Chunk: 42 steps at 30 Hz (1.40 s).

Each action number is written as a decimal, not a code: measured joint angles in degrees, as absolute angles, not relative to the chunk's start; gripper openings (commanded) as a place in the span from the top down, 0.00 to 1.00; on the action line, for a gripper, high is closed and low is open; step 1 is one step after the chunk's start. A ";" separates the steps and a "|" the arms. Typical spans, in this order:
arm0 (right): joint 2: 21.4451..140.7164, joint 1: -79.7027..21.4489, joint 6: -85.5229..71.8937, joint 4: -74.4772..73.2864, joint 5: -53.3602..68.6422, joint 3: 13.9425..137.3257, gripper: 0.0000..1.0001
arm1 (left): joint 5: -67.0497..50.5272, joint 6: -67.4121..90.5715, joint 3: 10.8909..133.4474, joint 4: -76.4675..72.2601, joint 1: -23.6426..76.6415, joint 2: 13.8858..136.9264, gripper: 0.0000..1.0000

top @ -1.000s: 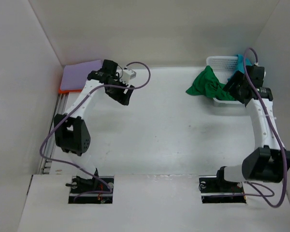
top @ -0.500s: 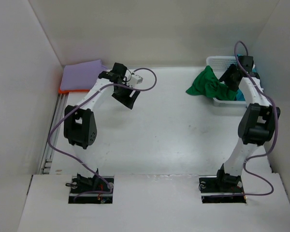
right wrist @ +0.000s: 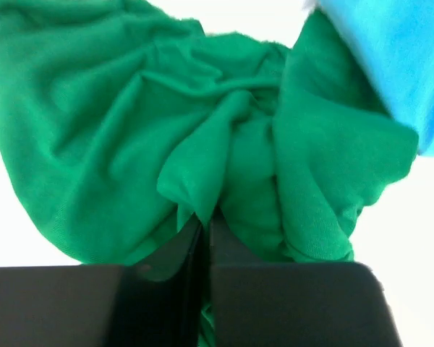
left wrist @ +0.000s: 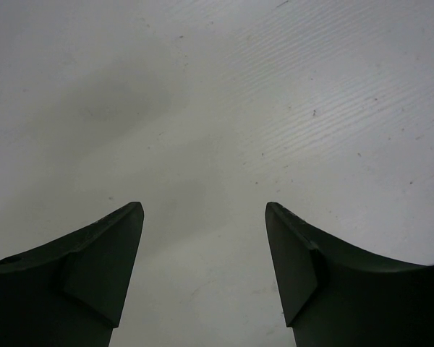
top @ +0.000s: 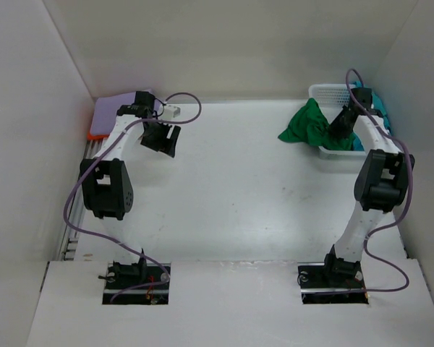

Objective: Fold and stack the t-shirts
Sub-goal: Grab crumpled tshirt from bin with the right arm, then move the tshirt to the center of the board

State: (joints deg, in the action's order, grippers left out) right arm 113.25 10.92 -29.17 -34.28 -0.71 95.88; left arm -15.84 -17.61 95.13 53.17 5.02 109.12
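While the left end effector (left wrist: 202,210) hangs over a bare patch of the desk (top: 239,188), its two fingers well apart with nothing between them, the right end effector (right wrist: 205,225) is clamped on a fold of the green t-shirt (right wrist: 123,123). In the right wrist view the dark fingers meet almost flush, and a ridge of green cloth runs down into the narrow slit between them.

The green t-shirt lies crumpled. Part of it is in the white mesh basket (top: 322,92) at the far right of the desk, and part spills over the basket's left rim onto the desk. The teal t-shirt (right wrist: 390,65) touches it on the basket's right side. From above, only small bits of teal show past the right arm.

At the far left corner of the desk, the lavender t-shirt (top: 114,112) lies folded flat on top of the orange t-shirt (top: 94,134), of which only a thin edge shows along the near side. The left end effector is near that stack, just to its right and apart from it. The two arms are well apart, each on its own side of the desk.
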 measured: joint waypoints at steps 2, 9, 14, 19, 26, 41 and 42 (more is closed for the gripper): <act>112.92 10.74 -29.41 -34.26 -0.82 94.96 1.00 | -16.43 -17.50 95.13 53.47 5.34 109.10 0.33; 105.10 10.37 -29.58 -34.04 -3.29 94.89 1.00 | -17.26 -17.43 95.92 54.39 6.35 109.08 0.34; 92.27 7.38 -28.84 -31.00 -6.72 96.55 1.00 | -17.30 -17.34 96.40 54.46 6.44 108.55 0.34; 78.96 -0.19 -26.48 -25.58 -8.80 99.20 1.00 | -17.28 -17.32 96.42 54.59 6.44 107.18 0.34; 69.71 -18.76 -21.06 -14.74 -9.74 103.55 1.00 | -17.37 -16.84 96.53 54.43 5.23 105.25 0.35; 79.37 -47.03 -6.50 3.49 -7.66 107.35 0.97 | -16.32 -12.60 96.49 50.37 -14.04 97.45 0.33; 78.96 -45.67 -7.25 4.05 -7.94 104.60 0.96 | -16.27 -12.51 96.49 50.19 -14.24 97.34 0.33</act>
State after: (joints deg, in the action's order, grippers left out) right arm 78.96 -45.67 -7.25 4.05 -7.94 104.60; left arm -16.27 -12.51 96.49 50.19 -14.24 97.34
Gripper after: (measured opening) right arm 0.028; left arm 0.665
